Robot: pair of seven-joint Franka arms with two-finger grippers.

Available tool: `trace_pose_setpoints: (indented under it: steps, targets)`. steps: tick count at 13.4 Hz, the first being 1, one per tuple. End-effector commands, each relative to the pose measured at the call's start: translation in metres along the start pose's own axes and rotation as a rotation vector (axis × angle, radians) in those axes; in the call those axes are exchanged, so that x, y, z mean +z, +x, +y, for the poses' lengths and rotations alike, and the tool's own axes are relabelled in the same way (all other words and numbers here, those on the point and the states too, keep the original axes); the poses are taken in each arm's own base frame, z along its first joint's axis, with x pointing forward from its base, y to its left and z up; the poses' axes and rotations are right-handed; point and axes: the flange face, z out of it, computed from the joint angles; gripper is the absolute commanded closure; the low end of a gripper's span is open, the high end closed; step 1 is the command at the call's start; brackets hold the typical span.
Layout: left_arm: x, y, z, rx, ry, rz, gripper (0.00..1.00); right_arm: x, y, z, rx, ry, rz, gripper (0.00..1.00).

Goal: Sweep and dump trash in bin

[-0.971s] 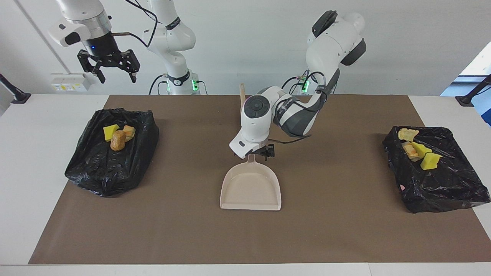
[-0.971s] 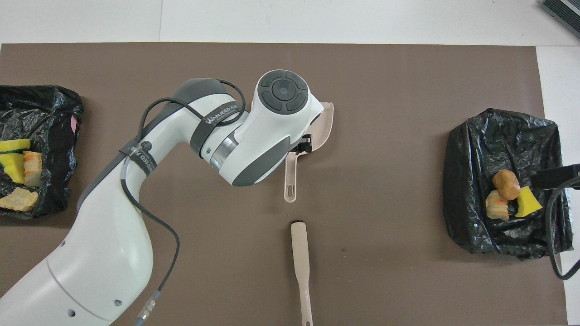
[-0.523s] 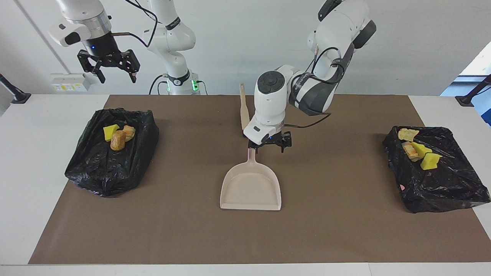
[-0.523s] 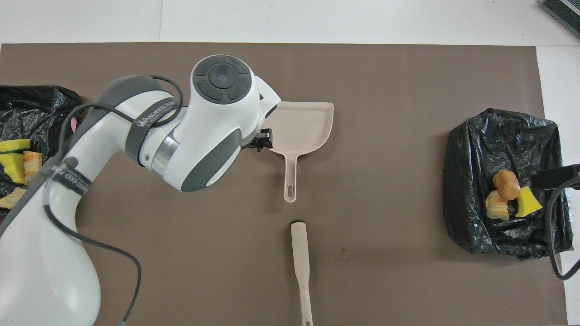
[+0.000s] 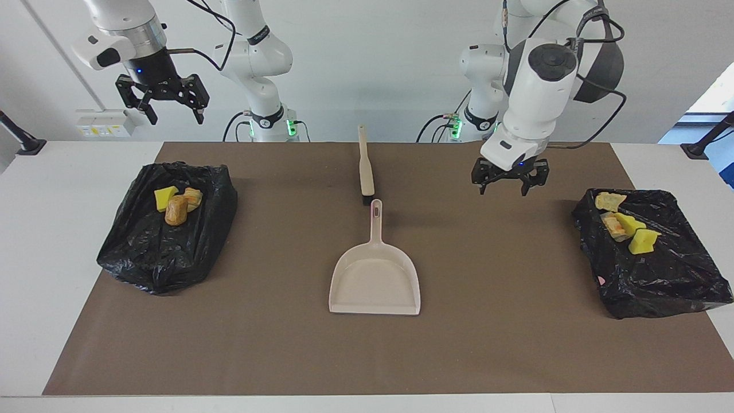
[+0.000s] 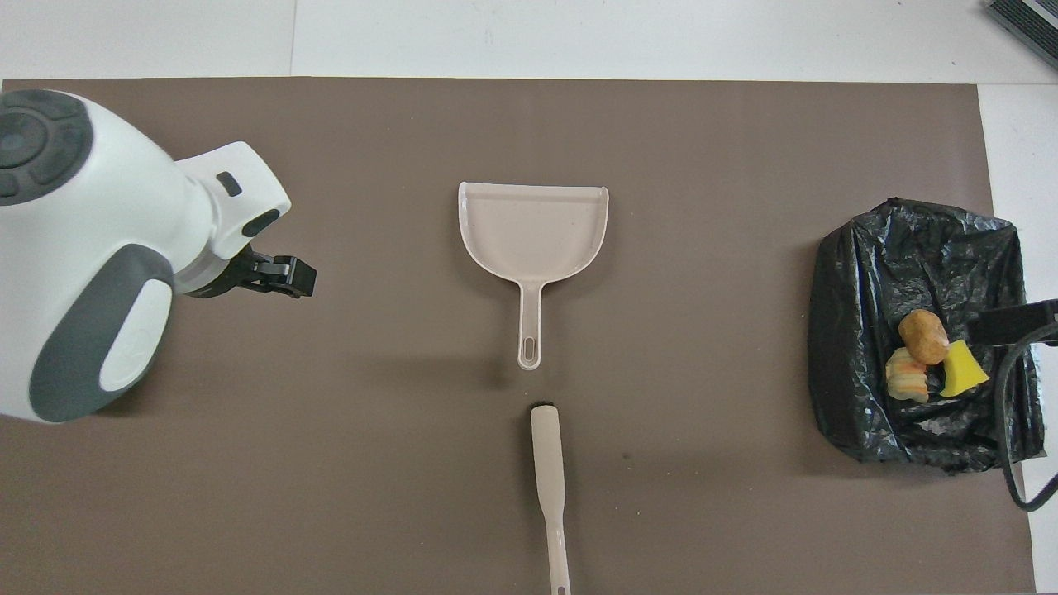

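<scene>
Brown mat (image 5: 516,321) bearing beige dustpan (image 5: 374,282) and brush (image 5: 365,166).

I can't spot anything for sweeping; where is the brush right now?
The brush lies flat on the brown mat mid-table, in line with the dustpan handle and nearer to the robots than the dustpan; neither gripper is touching it.

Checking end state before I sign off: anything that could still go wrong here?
1. The scraps sit piled on top of the crumpled bag at the left arm's end, near its rim; a nudge might roll one out.
2. The open left gripper hangs over the mat close to that bag and could snag its plastic.
3. The other three scraps also lie exposed on their bag.
</scene>
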Motion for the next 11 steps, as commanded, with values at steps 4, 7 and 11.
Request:
trace_pose_setpoints:
  steps: [4,7,11]
  targets:
    - [-0.041,-0.037,-0.08,0.009,-0.059,0.035,0.0,-0.003,-0.002,0.0,-0.015,0.016,0.014,0.0]
    - [-0.079,-0.044,-0.119,0.018,-0.085,0.077,0.0,-0.003,-0.002,0.0,-0.015,0.016,0.014,0.0]
    - [-0.116,-0.049,-0.139,0.013,-0.068,0.107,0.0,-0.003,-0.002,0.0,-0.015,0.016,0.013,0.0]
